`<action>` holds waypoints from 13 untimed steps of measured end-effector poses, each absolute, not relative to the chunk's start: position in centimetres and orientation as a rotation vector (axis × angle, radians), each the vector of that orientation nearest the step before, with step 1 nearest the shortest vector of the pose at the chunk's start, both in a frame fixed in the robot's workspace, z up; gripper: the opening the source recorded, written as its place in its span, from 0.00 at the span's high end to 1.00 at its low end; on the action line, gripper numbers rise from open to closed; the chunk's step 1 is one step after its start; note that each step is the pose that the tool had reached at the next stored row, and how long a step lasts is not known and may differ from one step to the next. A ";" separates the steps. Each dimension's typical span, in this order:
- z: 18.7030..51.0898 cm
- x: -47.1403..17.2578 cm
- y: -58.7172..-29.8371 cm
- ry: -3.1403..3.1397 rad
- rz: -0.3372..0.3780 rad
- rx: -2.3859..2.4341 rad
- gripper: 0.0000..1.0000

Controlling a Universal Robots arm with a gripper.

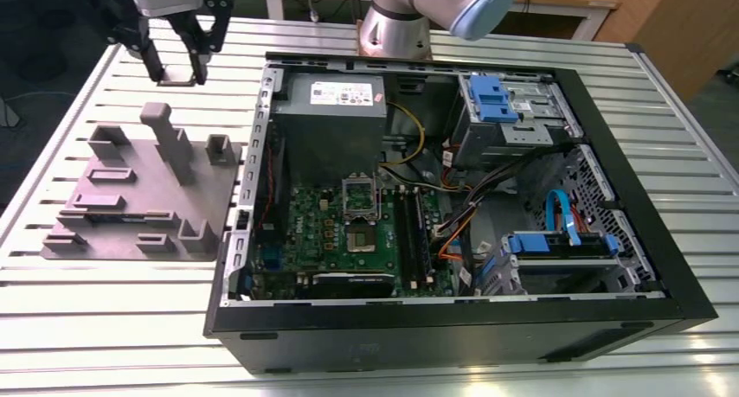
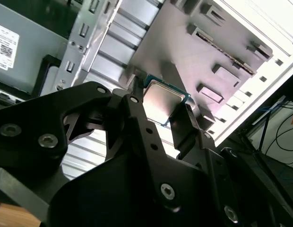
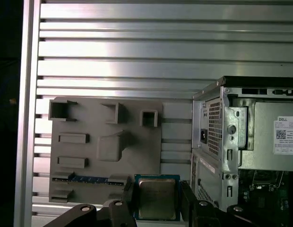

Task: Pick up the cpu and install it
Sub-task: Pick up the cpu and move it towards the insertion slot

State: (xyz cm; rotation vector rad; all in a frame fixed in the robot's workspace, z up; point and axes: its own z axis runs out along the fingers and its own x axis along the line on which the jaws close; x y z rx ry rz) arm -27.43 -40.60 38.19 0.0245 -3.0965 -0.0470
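Observation:
The cpu [image 3: 157, 197] is a small flat square chip with a silvery top and a blue-green rim, and my gripper [image 3: 157, 204] is shut on it by two opposite edges. The second wrist view shows the cpu [image 2: 161, 98] clamped between the black fingers [image 2: 137, 101]. In the exterior view the gripper [image 1: 176, 68] hangs above the table at the back of the exterior view's left, beyond the grey moulded plate [image 1: 127, 198]. The silver-framed socket [image 1: 360, 196] with a dark centre lies on the green motherboard inside the open computer case [image 1: 681, 267], well away from the gripper.
The grey plate [image 3: 104, 142] carries several upright pegs and blocks. A grey box with a white label [image 1: 335, 99] sits at the case's back. Blue drive brackets [image 1: 491, 99] and loose cables fill the case's side on the exterior view's right. The slatted metal table [image 1: 116, 328] surrounds everything.

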 end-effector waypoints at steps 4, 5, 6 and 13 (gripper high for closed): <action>38.2 -25.9 -40.6 -3.097 -0.047 0.025 0.53; 38.2 -25.5 -40.6 -3.097 -0.047 0.025 0.53; 38.2 -25.1 -40.6 -3.096 -0.047 0.024 0.53; 38.2 -24.5 -40.6 -3.097 -0.047 0.024 0.53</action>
